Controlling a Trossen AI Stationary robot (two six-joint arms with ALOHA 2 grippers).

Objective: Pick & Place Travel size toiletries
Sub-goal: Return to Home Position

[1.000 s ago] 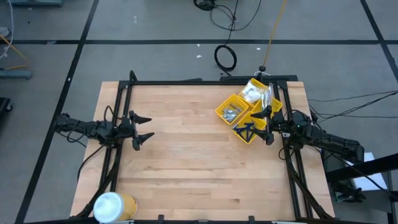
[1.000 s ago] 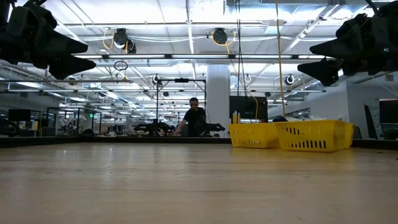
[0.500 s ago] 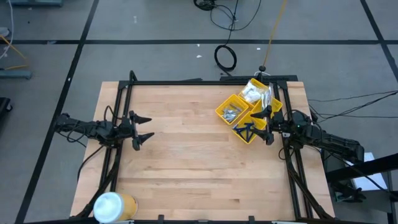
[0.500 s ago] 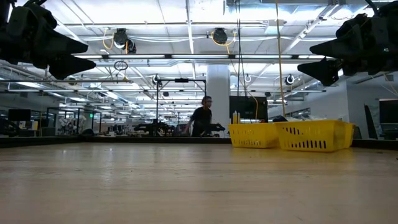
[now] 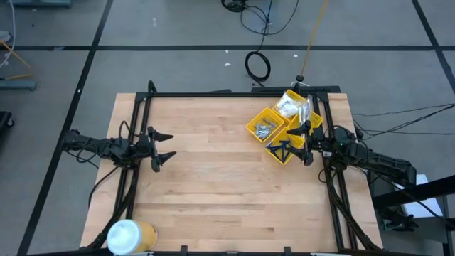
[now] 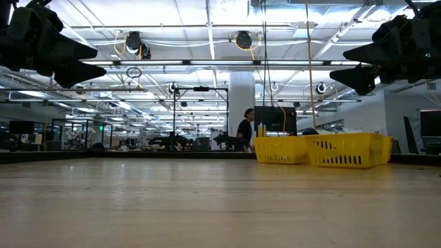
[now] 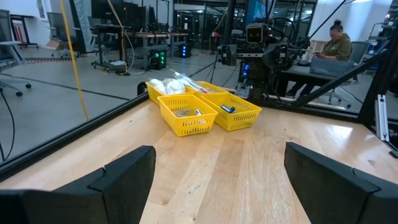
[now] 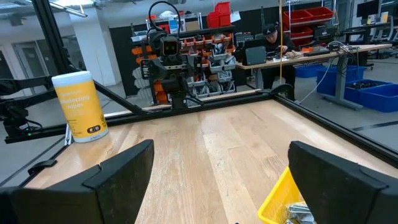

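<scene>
Toiletries [image 5: 290, 105] in yellow bin [image 5: 249, 128] too small to identify; left gripper [image 5: 170, 145], right gripper [image 5: 306, 145] spread apart.

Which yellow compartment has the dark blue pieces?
The compartment closest to the right gripper; the far one holds white packets, the one toward mid-table silvery items.

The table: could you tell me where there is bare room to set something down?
Bare wood fills the table between the left tool and the right tool. Crowded only at the yellow bin by the right tool and the cylinder in its corner.
</scene>
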